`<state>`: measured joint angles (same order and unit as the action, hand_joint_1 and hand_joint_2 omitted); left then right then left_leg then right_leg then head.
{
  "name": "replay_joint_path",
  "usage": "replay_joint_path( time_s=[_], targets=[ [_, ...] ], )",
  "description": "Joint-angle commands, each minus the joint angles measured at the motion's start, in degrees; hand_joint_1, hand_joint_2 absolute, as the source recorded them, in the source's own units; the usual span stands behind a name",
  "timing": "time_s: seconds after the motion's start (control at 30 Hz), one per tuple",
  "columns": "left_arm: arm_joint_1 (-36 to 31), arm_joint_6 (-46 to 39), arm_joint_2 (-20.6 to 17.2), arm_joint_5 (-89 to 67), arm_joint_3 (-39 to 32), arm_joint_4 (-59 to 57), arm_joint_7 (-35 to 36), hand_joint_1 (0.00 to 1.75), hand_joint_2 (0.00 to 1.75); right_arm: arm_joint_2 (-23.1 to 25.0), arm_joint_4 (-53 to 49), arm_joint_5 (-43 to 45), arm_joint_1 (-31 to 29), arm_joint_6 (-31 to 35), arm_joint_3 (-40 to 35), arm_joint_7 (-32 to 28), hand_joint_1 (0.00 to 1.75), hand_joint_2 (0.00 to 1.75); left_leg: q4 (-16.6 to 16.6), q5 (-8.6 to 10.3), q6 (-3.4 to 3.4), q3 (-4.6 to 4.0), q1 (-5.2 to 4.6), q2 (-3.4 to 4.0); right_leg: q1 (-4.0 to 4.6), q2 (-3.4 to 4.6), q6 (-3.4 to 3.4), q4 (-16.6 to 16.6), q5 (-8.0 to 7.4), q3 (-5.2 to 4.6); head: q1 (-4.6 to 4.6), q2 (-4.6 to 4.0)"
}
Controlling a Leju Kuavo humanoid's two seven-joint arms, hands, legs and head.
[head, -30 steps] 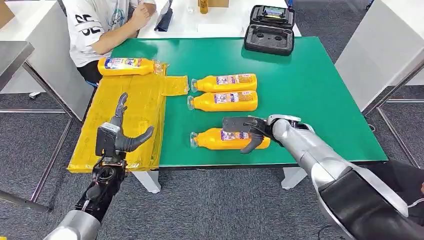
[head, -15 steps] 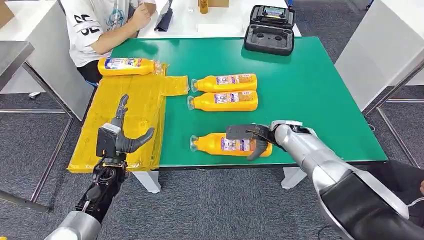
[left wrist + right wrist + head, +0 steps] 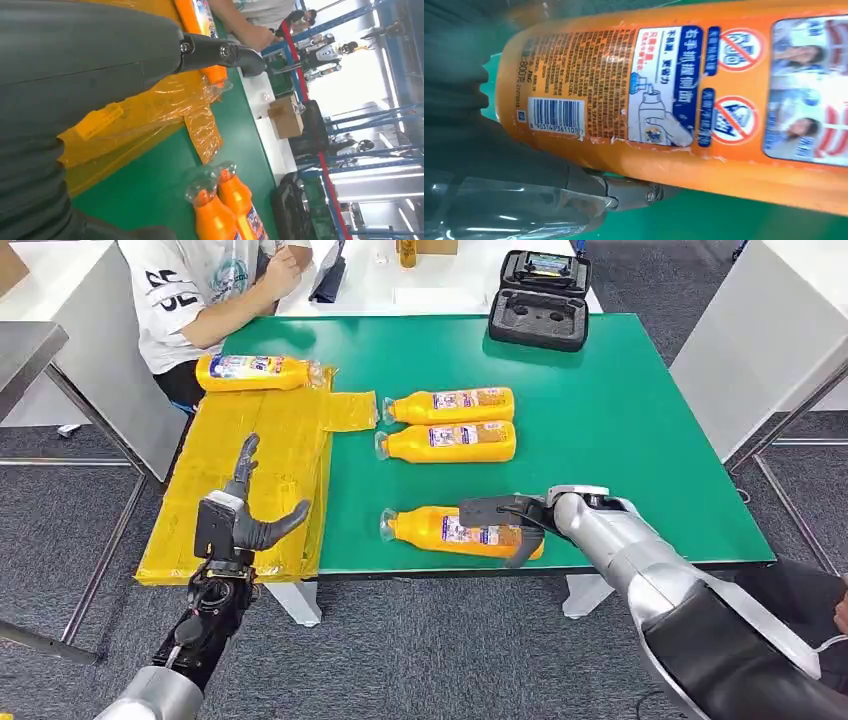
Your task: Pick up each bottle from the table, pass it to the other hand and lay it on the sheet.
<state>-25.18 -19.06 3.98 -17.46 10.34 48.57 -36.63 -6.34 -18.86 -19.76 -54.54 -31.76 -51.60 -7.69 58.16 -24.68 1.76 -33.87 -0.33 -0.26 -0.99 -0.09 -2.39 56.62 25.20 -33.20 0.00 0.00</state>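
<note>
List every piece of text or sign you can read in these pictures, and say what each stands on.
"800" and barcode digits "6 903147 36110", last digit unclear: back label of the nearest orange bottle.
Two red prohibition circles: same label.
"右手抓握侧面": blue panel of the same label; small Chinese print: too blurred.
Black letters on the person's white shirt: cut off.
Other bottles' labels: too small.

The right hand (image 3: 505,525) has moved along the nearest bottle (image 3: 450,530) toward the near edge of the bench (image 3: 620,430) and a little to the right. A second ago it was over the middle of the bottle's base end; now it sits lower on that end, with the fingers (image 3: 484,510) over the top and the thumb below. The bottle itself has turned slightly. The left hand (image 3: 238,520) has sunk a little over the sheet (image 3: 270,440).
</note>
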Motion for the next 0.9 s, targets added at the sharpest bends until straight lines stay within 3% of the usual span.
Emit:
replay_joint_path(
  time_s=[0.03, 0.47, 0.5, 0.53, 0.63, 0.73, 0.9],
  targets=[
    [-1.5, 0.5, 0.2, 0.4, 0.7, -3.8, 0.1, 0.00, 1.75, -0.2, 2.8, -0.6, -1.8, -0.2, -3.0, 0.5, 0.00, 1.75, 0.0, 0.00, -0.08, 0.03, 0.03, -0.02, 0.04, -0.03, 0.08, 0.0, 0.01, 0.05, 0.02, 0.00],
    [-1.7, 1.1, 0.9, 1.4, 1.4, -7.0, -1.1, 0.00, 1.75, -2.3, 3.1, -2.9, 1.2, 2.1, -4.8, 2.6, 0.02, 1.75, -0.1, -0.01, -0.12, 0.18, 0.12, -0.14, 0.13, -0.16, 0.12, -0.2, 0.02, 0.27, 0.00, 0.00],
    [-1.9, 1.1, 1.0, 1.5, 1.5, -7.5, -1.2, 0.00, 1.75, -2.6, 3.0, -2.9, 1.5, 2.4, -4.7, 2.5, 0.38, 1.75, 0.0, 0.00, -0.07, 0.12, 0.07, -0.14, 0.07, -0.15, 0.07, -0.1, 0.03, 0.18, 0.04, 0.00],
    [-2.1, 1.2, 1.2, 1.6, 1.6, -7.8, -1.3, 0.00, 1.75, -2.8, 3.0, -2.9, 1.8, 2.5, -4.6, 2.4, 1.34, 1.75, -0.1, 0.00, -0.08, 0.15, 0.06, -0.18, 0.06, -0.19, 0.07, -0.1, 0.03, 0.22, 0.00, 0.00],
    [-2.4, 0.8, 1.7, 1.8, 1.6, -8.3, -1.7, 0.00, 1.75, -3.4, 3.1, -3.4, 2.1, 2.8, -4.9, 2.9, 1.59, 1.75, -0.1, 0.03, -0.11, 0.18, 0.10, -0.26, 0.11, -0.28, 0.10, -0.2, 0.03, 0.29, 0.00, 0.00],
    [-2.1, 0.7, 1.8, 1.9, 1.6, -8.1, -1.7, 0.00, 1.75, -3.5, 3.1, -3.6, 2.0, 2.5, -5.1, 2.8, 1.66, 1.75, 0.0, 0.02, -0.07, 0.18, 0.06, -0.16, 0.06, -0.17, 0.07, -0.1, 0.01, 0.23, 0.02, 0.00],
    [-1.7, 0.6, 1.6, 1.9, 1.4, -7.9, -1.6, 0.00, 1.75, -2.7, 3.3, -3.8, 1.5, 1.9, -5.2, 3.2, 1.62, 1.75, 0.0, 0.03, -0.11, 0.26, 0.07, -0.11, 0.07, -0.13, 0.10, -0.1, -0.02, 0.34, 0.00, 0.00]
  ],
)
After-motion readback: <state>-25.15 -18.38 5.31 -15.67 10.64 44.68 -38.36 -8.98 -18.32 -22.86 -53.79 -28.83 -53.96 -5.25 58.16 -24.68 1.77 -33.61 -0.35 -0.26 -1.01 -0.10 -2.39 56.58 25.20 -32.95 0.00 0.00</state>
